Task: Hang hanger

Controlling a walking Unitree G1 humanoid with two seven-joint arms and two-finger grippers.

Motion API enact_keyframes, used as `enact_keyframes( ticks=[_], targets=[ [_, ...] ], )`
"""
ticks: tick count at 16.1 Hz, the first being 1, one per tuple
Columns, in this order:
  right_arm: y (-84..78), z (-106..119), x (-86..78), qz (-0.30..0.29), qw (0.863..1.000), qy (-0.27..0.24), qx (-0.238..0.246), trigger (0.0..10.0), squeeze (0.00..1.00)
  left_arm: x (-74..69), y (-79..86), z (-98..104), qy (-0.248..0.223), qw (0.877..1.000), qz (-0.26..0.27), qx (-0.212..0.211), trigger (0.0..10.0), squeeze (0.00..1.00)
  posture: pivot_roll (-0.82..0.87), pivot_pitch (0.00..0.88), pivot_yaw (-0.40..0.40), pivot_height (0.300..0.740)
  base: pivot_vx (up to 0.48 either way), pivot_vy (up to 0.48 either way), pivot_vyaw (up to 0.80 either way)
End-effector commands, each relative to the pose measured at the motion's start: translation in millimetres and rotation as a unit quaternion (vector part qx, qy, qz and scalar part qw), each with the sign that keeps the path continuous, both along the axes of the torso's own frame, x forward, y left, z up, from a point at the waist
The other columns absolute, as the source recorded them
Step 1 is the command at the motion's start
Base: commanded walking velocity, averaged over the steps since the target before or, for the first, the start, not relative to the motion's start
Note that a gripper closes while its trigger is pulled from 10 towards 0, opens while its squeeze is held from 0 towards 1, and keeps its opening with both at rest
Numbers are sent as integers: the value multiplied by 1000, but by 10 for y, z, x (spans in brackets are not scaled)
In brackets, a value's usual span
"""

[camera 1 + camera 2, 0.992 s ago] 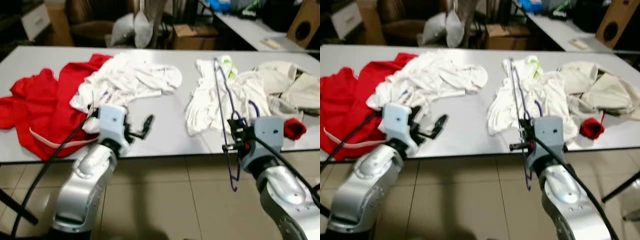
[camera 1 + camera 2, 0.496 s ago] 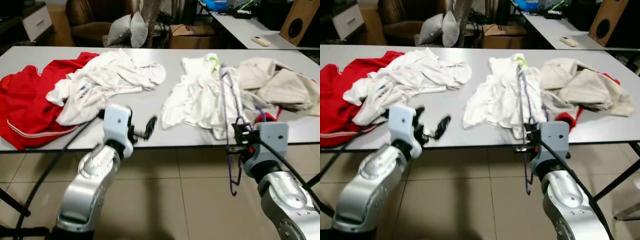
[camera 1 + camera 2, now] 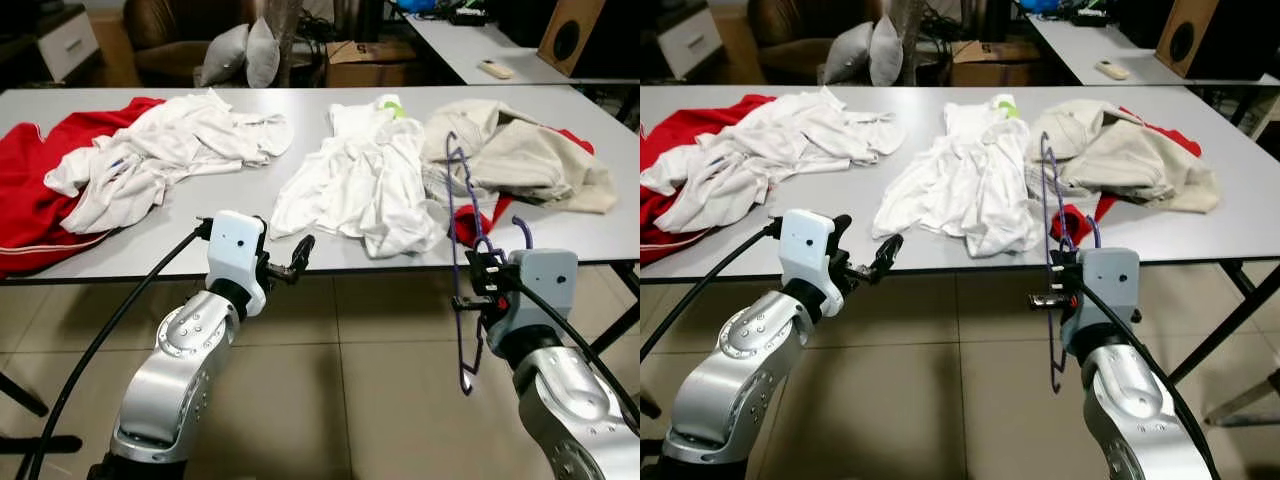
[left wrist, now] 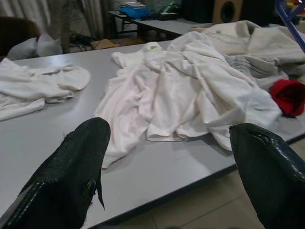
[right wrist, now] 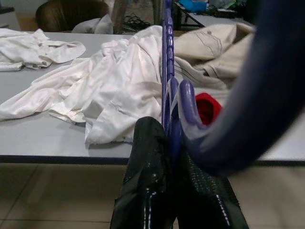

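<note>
— How far along are you with the hanging?

— Only the pickup looks done. My right tool (image 3: 478,287) is clenched on the purple hanger (image 3: 460,230), gripping it near the hook and holding it upright just in front of the desk (image 3: 310,225) edge, over the tiled floor. My left tool (image 3: 297,256) is released, fingers spread, carrying nothing. I see no rail or rod, so finding one and hooking the hanger on is, I judge, what's left.

— Any writing or brands?

— None I can read. The white garment (image 3: 365,185), beige garment (image 3: 520,155) and red garment (image 3: 30,190) lie crumpled, with no legible labels.
</note>
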State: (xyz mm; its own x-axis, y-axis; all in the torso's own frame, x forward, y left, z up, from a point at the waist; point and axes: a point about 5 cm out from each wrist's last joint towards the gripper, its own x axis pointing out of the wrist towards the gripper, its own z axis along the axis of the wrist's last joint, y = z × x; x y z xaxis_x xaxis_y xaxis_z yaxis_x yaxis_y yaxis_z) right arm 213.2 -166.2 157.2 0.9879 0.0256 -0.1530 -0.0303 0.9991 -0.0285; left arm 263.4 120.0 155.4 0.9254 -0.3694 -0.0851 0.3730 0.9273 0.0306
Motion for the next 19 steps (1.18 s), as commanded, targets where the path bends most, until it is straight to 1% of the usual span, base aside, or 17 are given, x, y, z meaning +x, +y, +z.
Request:
enact_keyframes(
  ticks=[1,2,4,5,7,8,9,10,14,15,19],
  targets=[
    [-5,5,24,-1,1000,-2,5,10000,0,7,32,-1,0,1000,4,10,10000,533,-31,0,-15,740,0,0,-800],
    [-17,3,33,-3,1000,-2,4,10000,0,8,28,-7,-3,1000,4,16,10000,341,-31,0,-15,740,0,0,-800],
    [-25,2,41,-5,1000,-3,3,10000,0,14,24,-9,-6,1000,4,19,10000,251,-34,0,-10,740,0,0,-800],
    [-24,0,46,-3,1000,-3,0,10000,0,35,24,7,-14,1000,-1,19,10000,153,-35,0,-7,740,0,0,0],
    [-21,-9,45,-1,1000,0,-6,10000,0,78,42,40,-25,1000,-1,13,10000,169,-38,0,-3,740,0,0,0],
    [-26,-16,41,-4,1000,2,-5,10000,0,96,63,61,-24,1000,4,-6,10000,173,-44,0,0,740,0,0,-800],
    [-34,-16,39,-6,1000,2,-6,10000,0,102,77,67,-23,1000,6,-16,10000,176,-46,0,0,740,0,0,-800],
    [-39,-12,40,-6,1000,1,-9,10000,0,106,82,63,-23,1000,7,-17,10000,176,-48,0,0,740,0,0,-800],
    [-66,-6,43,-8,1000,0,-15,10000,0,114,49,46,-23,1000,2,-20,10000,176,-54,0,1,740,264,0,-700],
    [-69,-14,49,-5,1000,2,-27,10000,0,114,42,40,-22,1000,1,-21,10000,176,-56,0,2,740,270,0,0],
    [-77,-12,53,-3,999,0,-37,10000,0,126,59,28,-21,1000,5,-18,10000,176,-59,0,3,740,274,0,0]
  ],
)
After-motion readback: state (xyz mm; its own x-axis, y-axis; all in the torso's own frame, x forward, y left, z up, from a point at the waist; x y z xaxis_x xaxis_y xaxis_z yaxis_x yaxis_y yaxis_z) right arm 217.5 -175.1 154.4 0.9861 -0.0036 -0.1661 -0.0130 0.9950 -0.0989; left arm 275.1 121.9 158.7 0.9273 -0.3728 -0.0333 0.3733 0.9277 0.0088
